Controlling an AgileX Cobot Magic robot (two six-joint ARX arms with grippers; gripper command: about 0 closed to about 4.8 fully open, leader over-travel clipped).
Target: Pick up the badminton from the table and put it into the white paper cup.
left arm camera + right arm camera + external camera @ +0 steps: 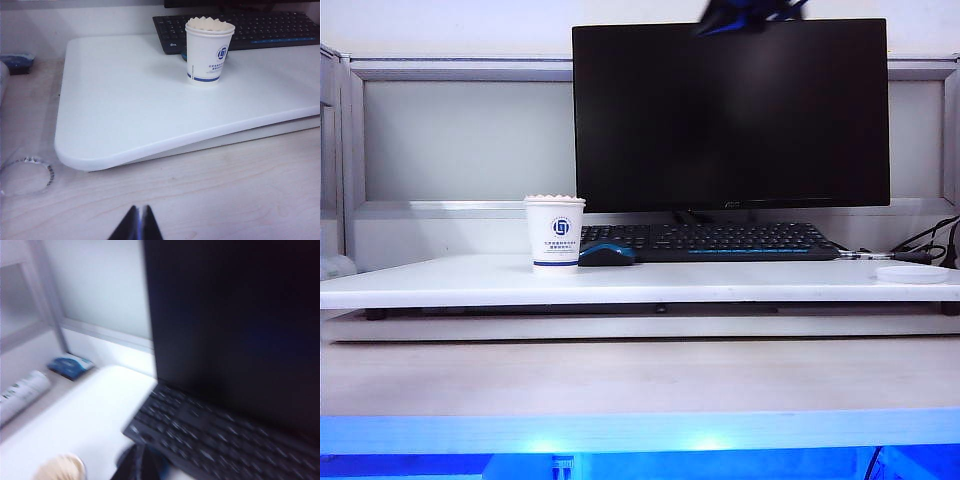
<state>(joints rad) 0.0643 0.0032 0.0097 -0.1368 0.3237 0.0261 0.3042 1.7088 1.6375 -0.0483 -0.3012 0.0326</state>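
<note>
The white paper cup [555, 232] stands on the left part of the white table [720, 282], beside the keyboard's end. White feather tips of the badminton [210, 23] stick up in a ring just above the cup's rim; its cork is hidden inside the cup [206, 55]. My right gripper [720, 20] is a dark blur high up in front of the monitor's top edge, well above the cup. In its wrist view its jaws [142, 465] are almost shut, with nothing to be seen between them. My left gripper [141, 220] is shut and empty, low over the wooden desk in front of the table [125, 100].
A black monitor [730, 110] and a black keyboard [720, 240] fill the back of the table. A black-and-blue mouse [607, 254] lies right of the cup. A flat white disc [912, 273] and cables sit far right. A tape ring [27, 175] and blue packet [17, 60] lie left.
</note>
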